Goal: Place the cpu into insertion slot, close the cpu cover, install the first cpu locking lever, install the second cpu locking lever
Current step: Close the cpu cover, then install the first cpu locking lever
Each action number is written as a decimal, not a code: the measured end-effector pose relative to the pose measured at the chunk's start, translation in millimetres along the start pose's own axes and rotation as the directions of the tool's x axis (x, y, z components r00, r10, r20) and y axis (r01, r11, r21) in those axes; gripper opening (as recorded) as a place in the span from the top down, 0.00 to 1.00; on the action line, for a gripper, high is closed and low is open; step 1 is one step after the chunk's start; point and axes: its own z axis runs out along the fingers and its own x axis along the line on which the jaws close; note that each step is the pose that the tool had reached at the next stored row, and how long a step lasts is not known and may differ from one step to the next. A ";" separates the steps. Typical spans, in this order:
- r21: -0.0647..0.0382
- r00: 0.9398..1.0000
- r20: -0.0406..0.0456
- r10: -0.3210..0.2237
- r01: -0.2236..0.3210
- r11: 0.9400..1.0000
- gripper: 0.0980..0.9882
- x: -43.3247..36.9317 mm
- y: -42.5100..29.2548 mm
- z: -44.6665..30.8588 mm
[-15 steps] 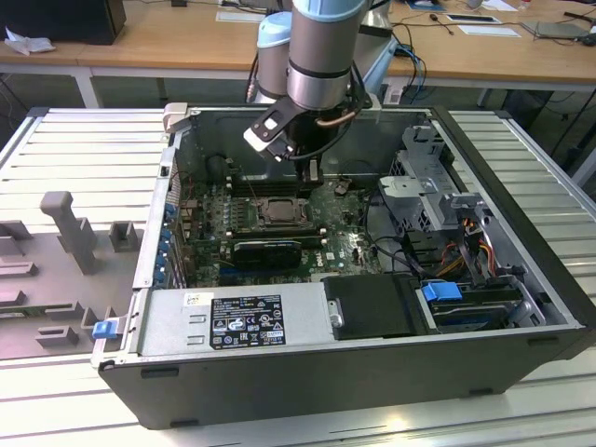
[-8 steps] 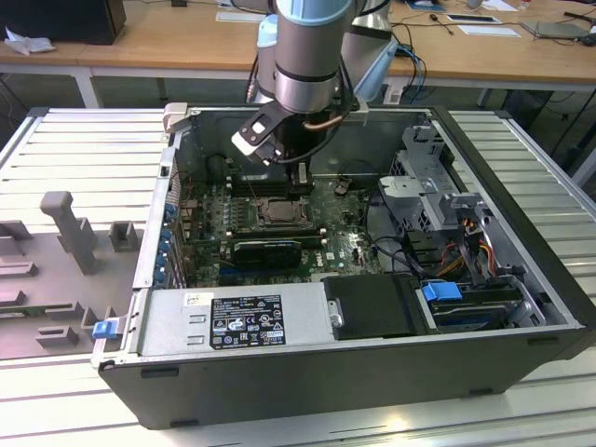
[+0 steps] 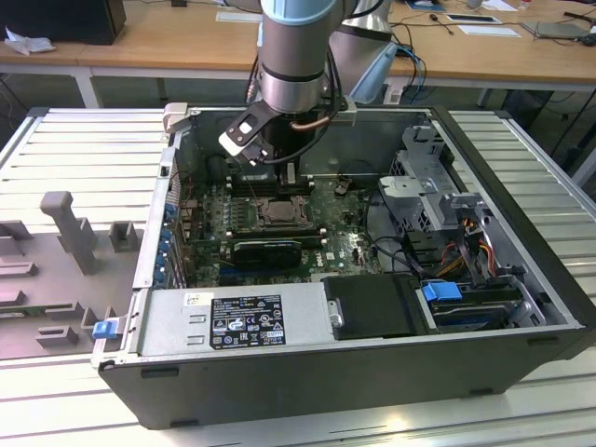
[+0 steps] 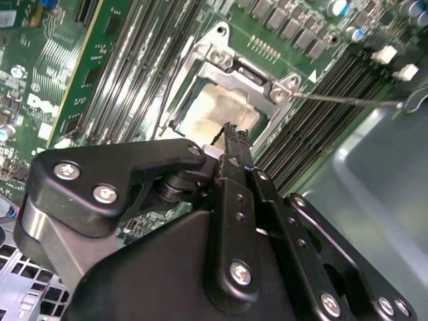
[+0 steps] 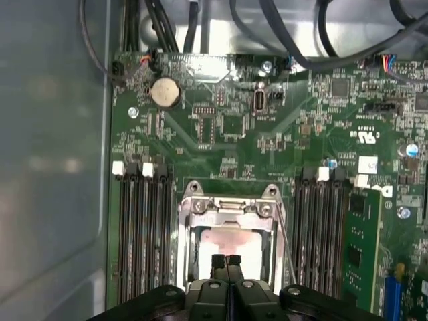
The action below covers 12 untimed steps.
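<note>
Pale silver-grey metal of the cpu (image 5: 227,242) shows through the square cut-out of the cpu cover (image 5: 227,208), which lies flat over it. The chip therefore sits in the insertion slot (image 3: 277,210), on the green circuit board (image 5: 221,134) between two banks of long black memory slots (image 5: 140,227). One locking lever (image 4: 334,100), a thin metal rod, angles away from a socket corner and appears unlatched. A second lever (image 4: 161,107) runs along the opposite side; its latch state cannot be determined. The gripper (image 5: 226,259) hangs just above the cover with its jaws together, holding nothing; contact cannot be confirmed. By this layout, placement and cover closing look complete, and the first lever step is in hand. That step calls for steady fingertip contact on the slender rod, pressing it down and under its retaining tab without slipping. The socket lies in the far half of the open computer case (image 3: 279,391), toward the exterior view's left.
</note>
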 end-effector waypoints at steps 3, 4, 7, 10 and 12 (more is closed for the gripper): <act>0.000 1.000 0.000 0.000 0.000 1.000 0.99 0.2 -4.8 0.0; 0.000 1.000 0.000 0.000 0.000 1.000 0.99 0.2 -6.3 0.0; 0.000 1.000 0.000 0.000 0.000 1.000 0.99 0.3 -11.0 0.0; 0.000 1.000 0.000 0.000 0.000 1.000 0.99 0.7 -13.2 -6.1; 0.000 1.000 0.000 0.000 0.000 1.000 0.99 1.0 -13.3 -12.9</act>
